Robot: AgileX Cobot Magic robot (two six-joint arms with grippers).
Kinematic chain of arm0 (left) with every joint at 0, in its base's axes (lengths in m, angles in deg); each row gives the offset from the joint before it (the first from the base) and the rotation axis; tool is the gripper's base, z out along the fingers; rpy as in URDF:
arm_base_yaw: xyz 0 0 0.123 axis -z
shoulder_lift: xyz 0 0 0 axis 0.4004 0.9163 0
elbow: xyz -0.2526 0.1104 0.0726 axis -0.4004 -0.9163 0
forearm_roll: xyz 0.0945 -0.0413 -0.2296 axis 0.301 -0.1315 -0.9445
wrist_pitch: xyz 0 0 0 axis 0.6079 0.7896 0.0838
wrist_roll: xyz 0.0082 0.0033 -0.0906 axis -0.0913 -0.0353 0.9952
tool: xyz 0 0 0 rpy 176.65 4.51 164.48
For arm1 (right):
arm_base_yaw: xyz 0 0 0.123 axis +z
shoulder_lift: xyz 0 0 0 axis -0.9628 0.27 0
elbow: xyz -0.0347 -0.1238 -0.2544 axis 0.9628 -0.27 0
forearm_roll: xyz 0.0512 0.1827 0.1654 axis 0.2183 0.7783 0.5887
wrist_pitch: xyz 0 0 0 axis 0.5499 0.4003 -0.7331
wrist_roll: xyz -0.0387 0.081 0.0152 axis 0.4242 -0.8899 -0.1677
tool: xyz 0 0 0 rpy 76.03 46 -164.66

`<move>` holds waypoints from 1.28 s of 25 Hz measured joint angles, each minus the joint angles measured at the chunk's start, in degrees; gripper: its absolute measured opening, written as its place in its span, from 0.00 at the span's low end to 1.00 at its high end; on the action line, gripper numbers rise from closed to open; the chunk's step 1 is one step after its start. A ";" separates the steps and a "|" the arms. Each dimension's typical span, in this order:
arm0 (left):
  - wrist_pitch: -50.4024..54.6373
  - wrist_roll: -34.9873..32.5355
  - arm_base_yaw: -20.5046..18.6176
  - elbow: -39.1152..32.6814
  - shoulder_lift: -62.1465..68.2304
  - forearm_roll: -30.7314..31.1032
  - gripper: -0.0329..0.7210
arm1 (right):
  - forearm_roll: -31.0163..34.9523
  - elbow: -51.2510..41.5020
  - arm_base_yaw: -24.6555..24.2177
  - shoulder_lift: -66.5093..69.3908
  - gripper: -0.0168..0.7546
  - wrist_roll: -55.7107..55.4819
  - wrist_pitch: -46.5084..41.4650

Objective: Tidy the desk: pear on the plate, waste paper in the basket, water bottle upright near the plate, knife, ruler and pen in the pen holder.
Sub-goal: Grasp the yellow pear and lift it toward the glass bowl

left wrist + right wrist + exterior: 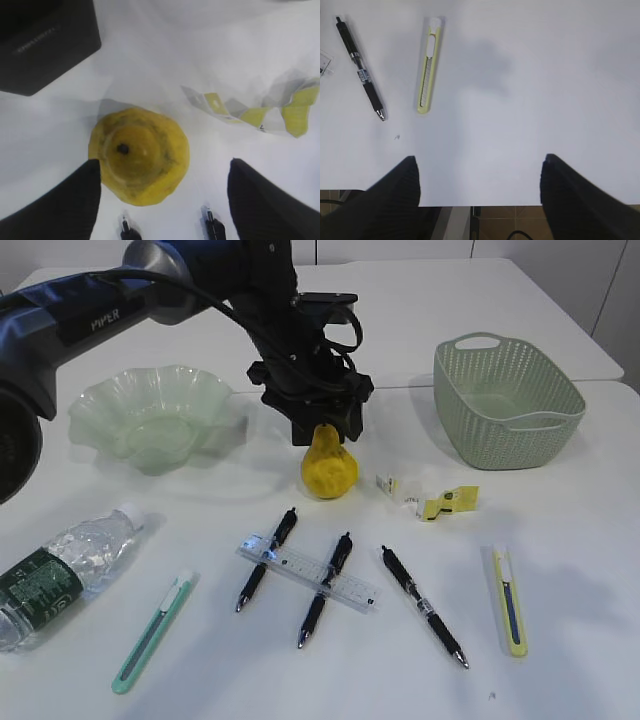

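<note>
**Left fingers spread over the pear; the rest lies scattered**

Exterior view: the left gripper (322, 427) hangs directly above the pear (328, 469), which stands upright on the white counter (580, 570) near the middle. The plate (152, 416) sits to the far left, well apart from the pear. The basket (507, 400) stands upright at the far right. The waste paper (430, 497), whitish and yellow scraps, lies just right of the pear. At the near left the water bottle (60, 570) lies on its side, cap pointing toward the plate. A green knife (152, 632) lies beside it. Toward the near middle, the ruler (308, 574) lies across two black pens (266, 558), with a third pen (423, 606) to the right and a yellow knife (509, 600) farther right. The pen holder shows only in part here, behind the pear and the left gripper.

Left wrist view: the two dark fingers (65, 205) stand spread wide, the pear (141, 155) between them and nearer the left one; whether that finger touches it I cannot tell. The pear is seen from above, stem end up. The waste paper (260, 111) lies to the right, and a black box, the pen holder (42, 42), fills the far left corner.

Right wrist view: the right fingers (382, 197) are spread wide with nothing between them, above the near edge of the counter. The yellow knife (428, 65) and a black pen (360, 70) lie at the far left.
</note>
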 joint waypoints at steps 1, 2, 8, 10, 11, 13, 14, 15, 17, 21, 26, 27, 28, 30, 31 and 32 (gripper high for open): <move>-0.44 0.00 0.00 0.04 0.10 0.00 0.79 | 0.00 0.00 0.00 0.00 0.78 0.00 0.00; -0.79 0.00 0.00 0.29 0.23 0.00 0.79 | 0.00 0.00 0.00 0.00 0.78 0.00 0.00; -1.34 0.00 0.00 0.81 2.41 0.09 0.79 | 0.00 0.00 0.00 0.00 0.78 0.00 0.00; -1.48 0.00 0.00 0.81 2.93 0.21 0.79 | 0.00 0.00 0.00 0.00 0.78 0.00 0.00; -1.53 0.00 0.00 0.81 3.05 0.46 0.79 | 0.00 0.00 0.00 0.00 0.78 0.00 0.00; -1.77 0.00 0.00 0.81 3.03 0.68 0.79 | 0.00 0.00 0.00 0.00 0.78 0.00 0.00; -2.08 0.00 0.00 0.81 3.03 0.81 0.79 | 0.00 0.00 0.00 0.00 0.78 0.00 0.00; -2.31 0.00 0.00 0.81 3.03 0.91 0.79 | 0.00 0.00 0.00 0.00 0.78 0.00 0.00; -2.67 0.00 0.00 0.81 3.03 1.16 0.79 | 0.00 0.00 0.00 0.00 0.78 0.00 0.00; -3.26 0.00 0.00 0.84 3.03 1.28 0.79 | 0.00 0.00 0.00 0.00 0.78 0.00 0.00; -3.61 0.00 0.00 0.94 3.03 1.63 0.79 | 0.00 0.00 0.00 0.00 0.78 0.00 0.00; -3.61 0.00 0.00 0.94 3.03 1.66 0.79 | 0.00 0.00 0.00 0.00 0.78 0.00 0.00; -3.61 0.00 0.00 0.94 3.03 1.76 0.79 | 0.00 0.00 0.00 0.00 0.78 0.00 0.00; -3.61 0.00 0.00 0.94 3.03 1.76 0.79 | 0.00 0.00 0.00 0.00 0.78 0.00 0.00; -3.61 0.00 0.00 0.94 3.03 1.87 0.79 | 0.00 0.00 0.00 0.00 0.78 0.00 0.00; -3.61 0.00 0.00 0.94 3.03 2.24 0.79 | 0.00 0.00 0.00 0.00 0.78 0.00 0.00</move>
